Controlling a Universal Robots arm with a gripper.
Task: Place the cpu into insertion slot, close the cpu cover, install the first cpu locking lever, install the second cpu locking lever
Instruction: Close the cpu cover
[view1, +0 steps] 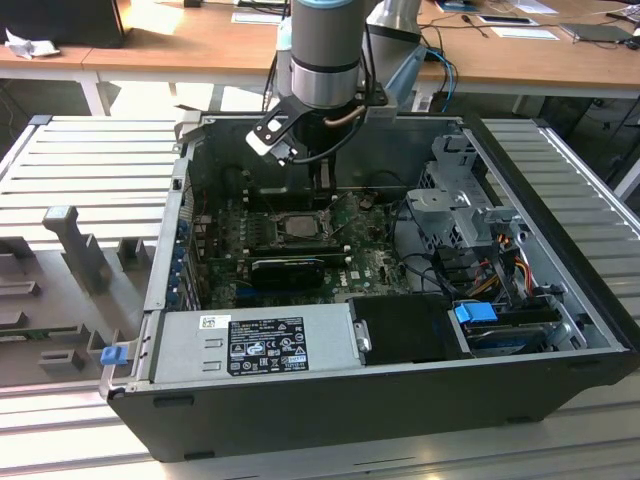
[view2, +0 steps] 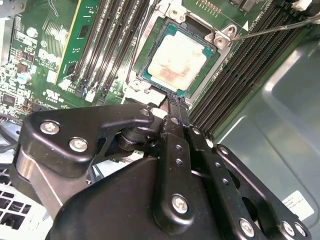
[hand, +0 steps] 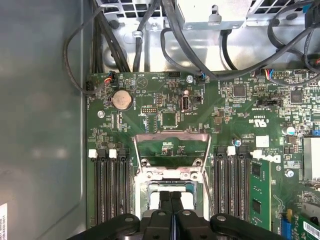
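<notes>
Black jaws, closed, at cpu (view2: 172, 62) edge

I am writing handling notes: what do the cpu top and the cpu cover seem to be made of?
The cpu: likely a metal top, dull silver-grey, matte, with a pale smeared stain. The cpu cover: apparently thin stamped sheet metal, bare silver, catching light along its edges.

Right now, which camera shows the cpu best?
The second wrist view: the cpu is close and almost whole. The exterior view shows it small; in the first wrist view the gripper covers most of it.
</notes>
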